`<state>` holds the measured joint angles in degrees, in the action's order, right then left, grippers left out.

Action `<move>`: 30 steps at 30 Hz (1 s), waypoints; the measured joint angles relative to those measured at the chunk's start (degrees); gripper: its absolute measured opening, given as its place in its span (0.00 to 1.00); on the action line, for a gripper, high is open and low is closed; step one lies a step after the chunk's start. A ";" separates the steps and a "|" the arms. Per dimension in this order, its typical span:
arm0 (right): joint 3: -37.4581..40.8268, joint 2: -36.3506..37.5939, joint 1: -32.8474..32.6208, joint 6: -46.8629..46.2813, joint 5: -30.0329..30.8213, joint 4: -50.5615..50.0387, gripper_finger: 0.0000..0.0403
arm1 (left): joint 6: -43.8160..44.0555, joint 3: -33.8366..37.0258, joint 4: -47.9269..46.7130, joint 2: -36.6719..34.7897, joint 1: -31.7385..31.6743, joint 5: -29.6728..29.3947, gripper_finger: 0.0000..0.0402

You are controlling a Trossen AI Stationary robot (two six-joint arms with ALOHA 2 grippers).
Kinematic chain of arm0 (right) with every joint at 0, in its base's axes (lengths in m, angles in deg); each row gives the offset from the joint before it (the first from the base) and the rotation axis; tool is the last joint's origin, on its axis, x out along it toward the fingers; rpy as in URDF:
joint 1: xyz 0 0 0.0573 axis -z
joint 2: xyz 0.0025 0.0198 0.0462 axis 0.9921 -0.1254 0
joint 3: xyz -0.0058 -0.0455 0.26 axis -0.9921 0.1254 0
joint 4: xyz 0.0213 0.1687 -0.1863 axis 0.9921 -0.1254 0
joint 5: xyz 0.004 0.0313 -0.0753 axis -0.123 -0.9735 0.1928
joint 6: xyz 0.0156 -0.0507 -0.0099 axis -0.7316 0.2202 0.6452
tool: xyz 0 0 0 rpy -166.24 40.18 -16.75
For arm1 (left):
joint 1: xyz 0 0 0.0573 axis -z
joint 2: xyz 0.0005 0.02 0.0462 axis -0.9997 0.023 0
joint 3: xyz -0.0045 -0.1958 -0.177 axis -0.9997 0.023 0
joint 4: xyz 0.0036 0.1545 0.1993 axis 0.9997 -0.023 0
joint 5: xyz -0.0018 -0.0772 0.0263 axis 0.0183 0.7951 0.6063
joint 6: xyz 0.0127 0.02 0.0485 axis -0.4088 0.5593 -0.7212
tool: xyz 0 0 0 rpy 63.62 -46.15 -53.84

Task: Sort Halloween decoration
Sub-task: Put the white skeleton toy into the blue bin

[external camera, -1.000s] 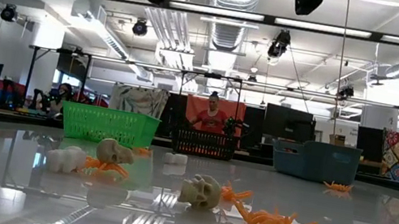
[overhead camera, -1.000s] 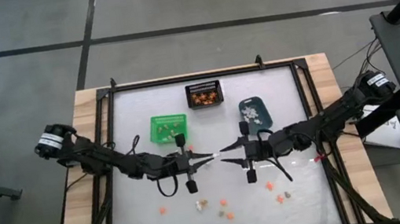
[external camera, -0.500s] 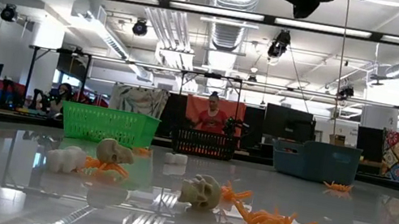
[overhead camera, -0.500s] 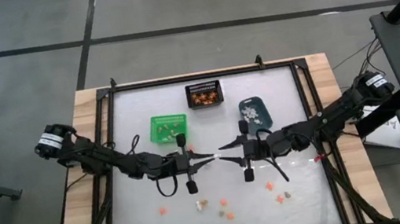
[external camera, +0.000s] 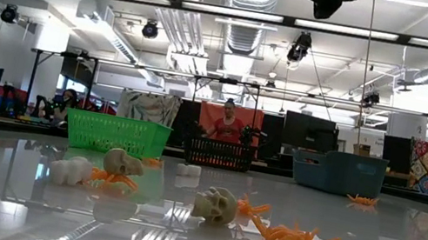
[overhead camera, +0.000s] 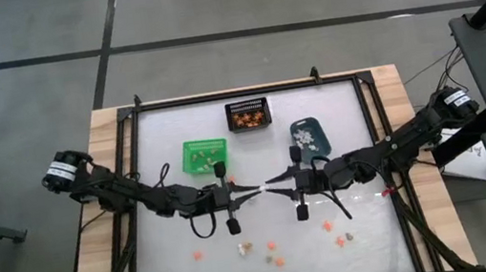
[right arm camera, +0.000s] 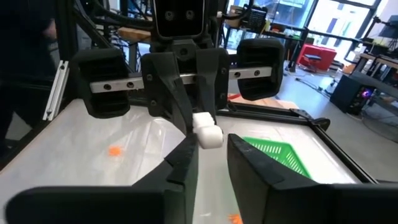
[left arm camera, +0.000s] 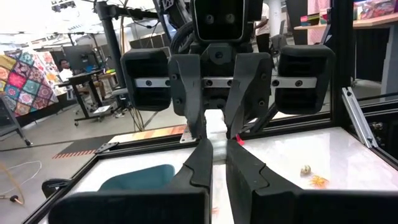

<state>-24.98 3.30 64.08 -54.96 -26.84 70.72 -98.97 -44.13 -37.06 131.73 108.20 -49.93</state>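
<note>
From above, you have three bins in the upper middle of the glass table (overhead camera: 175,262): the green bin (overhead camera: 203,155) at left, the black mesh bin (overhead camera: 247,114) with orange pieces inside at centre top, and the blue-grey bin (overhead camera: 308,136) with pale pieces at right. Loose Halloween decoration (overhead camera: 270,252) lies scattered along the lower middle, well apart from the bins. Your two arms meet tip to tip at the frame's centre, the left gripper (overhead camera: 249,191) pinched shut on a small white piece (overhead camera: 261,188) and the right gripper (overhead camera: 273,186) reaching in from the right. At table height, you see tan skulls and orange spiders in the lower centre, the three bins standing in a row behind them, and people in the room beyond. In your left wrist view, that arm's fingers lie close together at bottom centre, facing the other gripper. In your right wrist view, the white piece (right arm camera: 207,131) sits between the opposite fingers, and your right fingers stand narrowly apart, not closed on it.
</note>
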 joint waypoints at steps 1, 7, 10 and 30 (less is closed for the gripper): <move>0.00 0.00 0.00 0.35 -0.03 -0.02 0.17 | 0.00 0.00 0.00 0.00 -0.04 0.00 0.00; 0.00 0.00 0.02 1.81 -1.23 -0.08 0.07 | 0.00 0.00 -0.10 0.00 -0.19 0.00 0.00; 0.00 0.00 0.00 2.39 -1.67 -0.18 0.03 | 0.00 0.00 -0.13 0.00 -0.21 0.00 0.00; 0.00 0.09 0.00 0.45 -0.35 -1.19 0.23 | -1.07 0.11 -0.72 0.00 -0.21 0.00 0.02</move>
<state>-24.98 3.39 64.08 -54.51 -27.20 69.53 -100.04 -44.02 -37.79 131.73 107.99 -49.93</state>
